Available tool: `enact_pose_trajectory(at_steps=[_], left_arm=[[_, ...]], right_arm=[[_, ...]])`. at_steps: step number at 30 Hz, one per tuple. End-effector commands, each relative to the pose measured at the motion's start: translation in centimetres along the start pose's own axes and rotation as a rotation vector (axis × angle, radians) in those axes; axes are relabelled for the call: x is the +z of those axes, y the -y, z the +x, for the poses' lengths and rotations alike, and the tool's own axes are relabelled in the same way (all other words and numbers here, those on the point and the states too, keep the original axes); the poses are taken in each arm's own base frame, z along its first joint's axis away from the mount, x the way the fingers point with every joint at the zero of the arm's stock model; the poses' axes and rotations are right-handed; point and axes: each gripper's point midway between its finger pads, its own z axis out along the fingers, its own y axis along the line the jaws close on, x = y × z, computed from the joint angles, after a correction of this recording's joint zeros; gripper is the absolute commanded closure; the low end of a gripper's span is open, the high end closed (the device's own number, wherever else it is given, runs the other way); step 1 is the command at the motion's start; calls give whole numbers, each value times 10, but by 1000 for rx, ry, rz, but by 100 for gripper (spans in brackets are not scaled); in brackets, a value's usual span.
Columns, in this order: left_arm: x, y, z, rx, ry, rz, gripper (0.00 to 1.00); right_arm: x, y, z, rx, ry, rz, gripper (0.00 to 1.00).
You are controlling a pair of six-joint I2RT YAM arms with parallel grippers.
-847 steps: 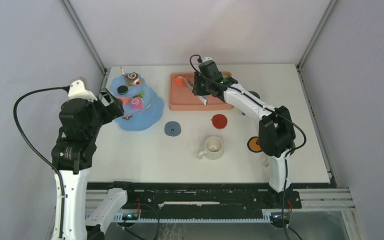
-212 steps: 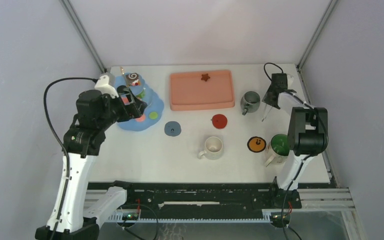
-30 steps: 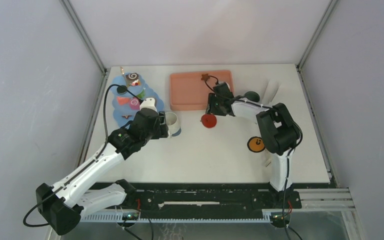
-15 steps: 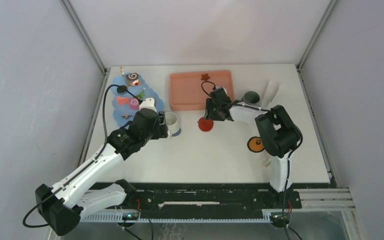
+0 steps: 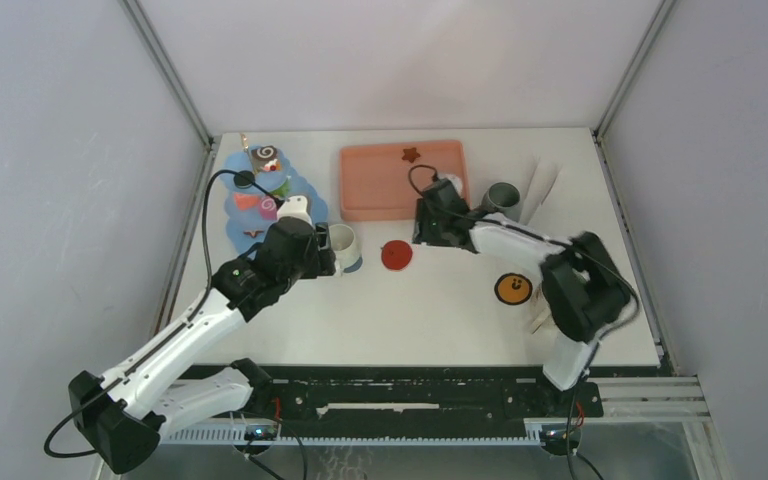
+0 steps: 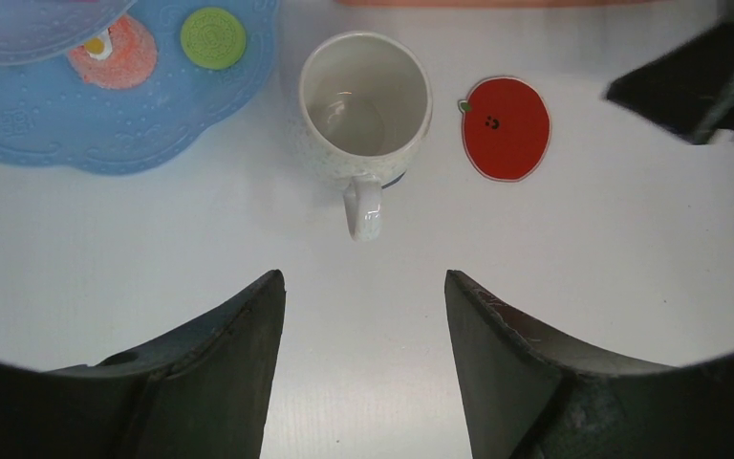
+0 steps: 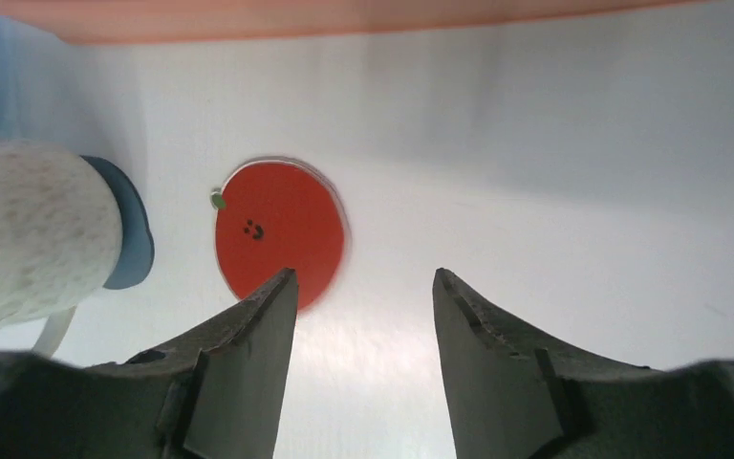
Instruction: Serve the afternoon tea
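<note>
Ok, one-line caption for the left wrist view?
Empty cream mug, handle toward the camera, standing between a blue dessert stand and a red apple coaster.

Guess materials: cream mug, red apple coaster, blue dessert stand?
Cream mug: looks like glazed ceramic; fine speckles, glossy glint inside.
Red apple coaster: thin, flat and matte, perhaps silicone or felt; cannot tell which.
Blue dessert stand: probably moulded plastic; embossed pattern, scalloped edge, slight sheen.
</note>
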Motion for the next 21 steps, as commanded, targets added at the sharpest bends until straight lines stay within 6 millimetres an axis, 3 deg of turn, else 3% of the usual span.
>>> enact_pose_trajectory(at_steps=[1,4,5,8,12,21], left_arm=[[-14,11,-23,-38,66,57,33],[-18,17,-31,-43,86,83,32],[-19,19,-33,-42,90,93,32],[-20,25,-39,-39,96,118,32],[-20,32,-44,-31,100,140,32],[-13,34,-42,1,83,138,32]], right_arm=[[-84,46,-47,65,225,122,37],[-109,105,-21,185,224,222,36],[-114,127,-2,228,203,272,36],[-134,165,33,341,202,359,35],[-140,177,47,359,203,373,33],[-119,194,59,329,48,499,25]])
